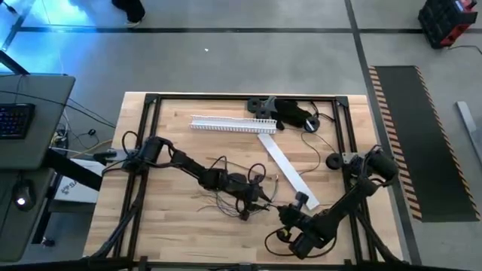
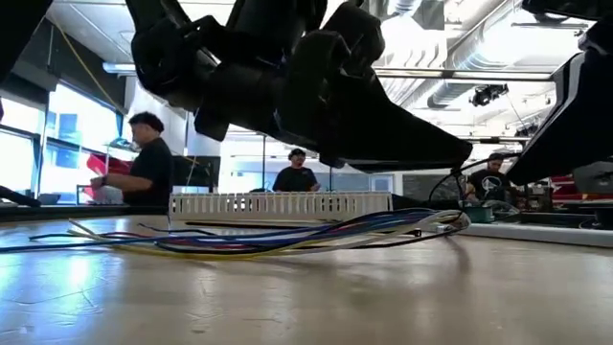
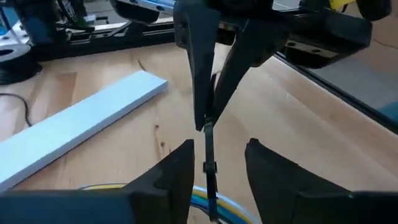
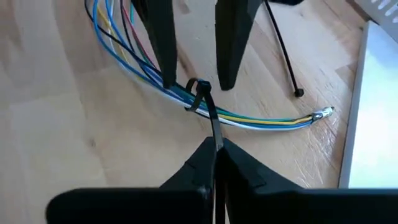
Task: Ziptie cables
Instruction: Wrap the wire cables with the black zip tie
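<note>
Pale wood table holding plastic-coated wires, a dark plastic tie and white plastic strips.

The table (image 1: 173, 226) is light, unpainted wood with visible grain and plank seams, smooth with a soft sheen, framed by matt black metal bars (image 1: 151, 135). The cables (image 4: 134, 68) have smooth, slightly glossy plastic coats in blue, yellow, white and black, with bare metallic tips. A thin, dark plastic ziptie (image 4: 202, 99) wraps them. Both the left gripper (image 3: 217, 165) and right gripper (image 4: 214, 152) have matt black plastic-looking fingers. At 12 o'clock lies a white slotted plastic duct (image 1: 230, 125); beside it a flat, smooth matt white strip (image 1: 286, 167).
</note>
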### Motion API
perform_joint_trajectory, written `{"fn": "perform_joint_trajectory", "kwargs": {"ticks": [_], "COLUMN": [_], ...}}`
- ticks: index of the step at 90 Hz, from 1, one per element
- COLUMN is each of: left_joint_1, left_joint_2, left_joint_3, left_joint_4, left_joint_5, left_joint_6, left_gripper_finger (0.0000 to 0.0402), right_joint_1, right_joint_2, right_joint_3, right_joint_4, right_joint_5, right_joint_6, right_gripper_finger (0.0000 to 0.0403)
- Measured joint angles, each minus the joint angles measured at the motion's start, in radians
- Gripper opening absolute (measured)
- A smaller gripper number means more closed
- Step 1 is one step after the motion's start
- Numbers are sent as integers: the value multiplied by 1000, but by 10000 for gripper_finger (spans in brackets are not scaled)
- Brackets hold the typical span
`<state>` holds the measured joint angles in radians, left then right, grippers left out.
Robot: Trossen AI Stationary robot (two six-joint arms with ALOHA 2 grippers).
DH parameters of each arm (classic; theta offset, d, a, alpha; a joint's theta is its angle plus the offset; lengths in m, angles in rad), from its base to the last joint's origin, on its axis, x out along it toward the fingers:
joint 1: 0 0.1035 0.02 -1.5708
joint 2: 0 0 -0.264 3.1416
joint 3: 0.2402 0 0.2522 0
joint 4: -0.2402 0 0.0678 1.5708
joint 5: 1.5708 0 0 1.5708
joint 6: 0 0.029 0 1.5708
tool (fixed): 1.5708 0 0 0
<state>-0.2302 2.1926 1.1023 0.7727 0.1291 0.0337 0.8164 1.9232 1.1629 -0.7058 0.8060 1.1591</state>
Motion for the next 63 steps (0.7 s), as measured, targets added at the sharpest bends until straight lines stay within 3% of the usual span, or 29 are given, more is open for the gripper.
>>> {"fn": "perform_joint_trajectory", "kwargs": {"ticks": [22,50,63], "left_joint_1": [-6,-5,-5], "left_joint_2": [61,62,62], "left_joint_3": [0,0,0], "left_joint_4": [159,140,138], "left_joint_5": [-2,-3,-2], "left_joint_6": [-15,-23,-16], "left_gripper_finger": [90,24,15], "right_joint_1": [0,0,0], "right_joint_2": [0,0,0], "right_joint_3": [0,0,0], "right_joint_4": [8,8,8], "right_joint_5": [-4,-7,-3], "right_joint_6": [0,0,0], "right_gripper_finger": [0,0,0]}}
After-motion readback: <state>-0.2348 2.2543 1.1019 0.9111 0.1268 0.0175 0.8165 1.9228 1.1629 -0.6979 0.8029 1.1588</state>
